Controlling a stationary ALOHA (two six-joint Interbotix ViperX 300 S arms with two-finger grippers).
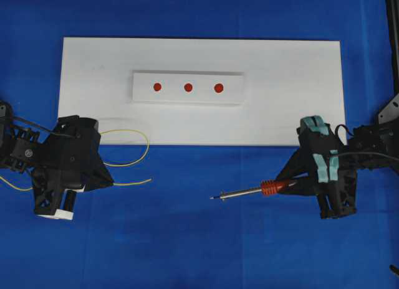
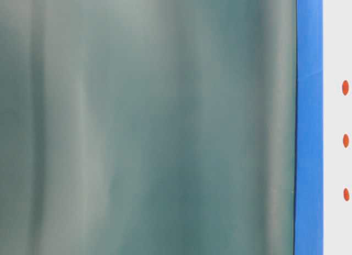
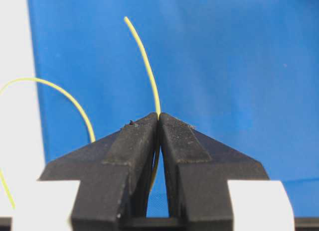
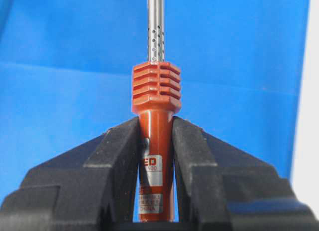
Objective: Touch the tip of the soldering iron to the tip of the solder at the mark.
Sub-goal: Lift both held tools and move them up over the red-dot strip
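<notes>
The solder [image 1: 144,143] is a thin yellow wire looping over the board's front edge at the left. My left gripper [image 1: 111,180] is shut on it, and a short end [image 1: 140,182] pokes out to the right over the blue cloth. In the left wrist view the jaws [image 3: 158,116] pinch the solder [image 3: 147,66], which curves up and away. My right gripper [image 1: 292,184] is shut on the red-orange handle of the soldering iron [image 1: 269,189]. Its silver shaft points left and ends at the tip [image 1: 213,197], above the cloth. Three red marks [image 1: 188,87] sit on a small white block, far from both tips.
A white board [image 1: 299,71] lies across the blue cloth and carries the white block [image 1: 187,97]. The table-level view is mostly a grey-green blur, with a blue strip [image 2: 309,123] and red marks [image 2: 345,140] at its right edge.
</notes>
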